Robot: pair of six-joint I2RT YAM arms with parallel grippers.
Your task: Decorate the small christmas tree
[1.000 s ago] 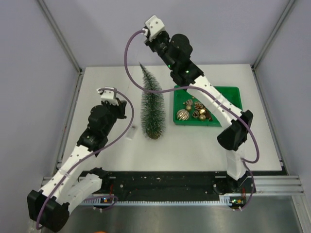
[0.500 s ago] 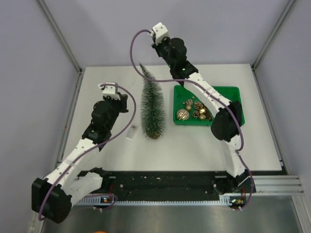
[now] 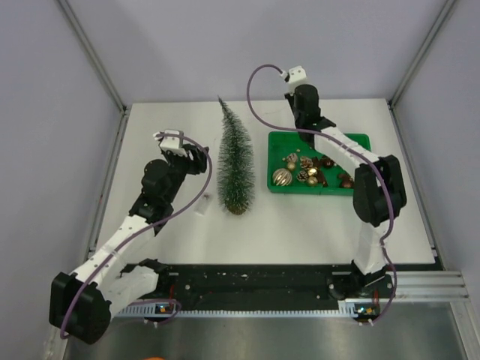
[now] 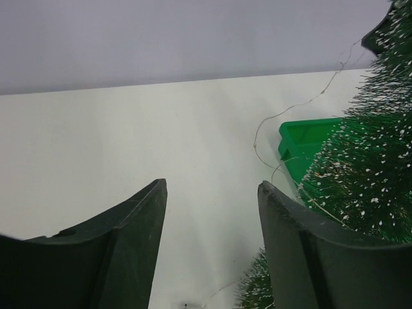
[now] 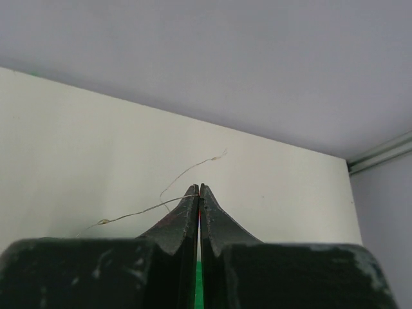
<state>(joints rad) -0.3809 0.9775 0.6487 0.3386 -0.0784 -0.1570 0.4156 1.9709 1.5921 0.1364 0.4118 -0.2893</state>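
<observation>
Left fingers (image 4: 138, 225) released: spread wide, nothing between them but bare white counter (image 4: 96, 141). Just off the right-hand finger stands the small christmas tree (image 4: 367, 167), upright, dark bristles flecked with white. It is close beside the fingers, and I see no contact. A thin wire (image 4: 302, 103) comes off the right arm's fingertips and loops down on that same side. It crosses in front of a corner of the green tray (image 4: 302, 132), which shows beyond the branches. From overhead, a small white block (image 3: 202, 205) lies on the counter back from these fingers toward the arm's base, near the foot of the tree. Right fingers (image 5: 187, 215) clenched, tips pressed flat together. The wire runs straight into the seam at the tips and looks nipped there. One strand trails off to their left with a tiny bead on it, and another curls up ahead of them. Beyond is pale counter, then the grey wall (image 5: 257, 58). A sliver of green shows low down between the two fingers. Overhead, the right wrist hangs raised at the far rim of the tray. Behind it, toward the arm's base, gold baubles (image 3: 282, 178) and pine cones (image 3: 306, 176) lie inside the tray. The tree stands apart from these fingers, off to their left, between the two arms.
</observation>
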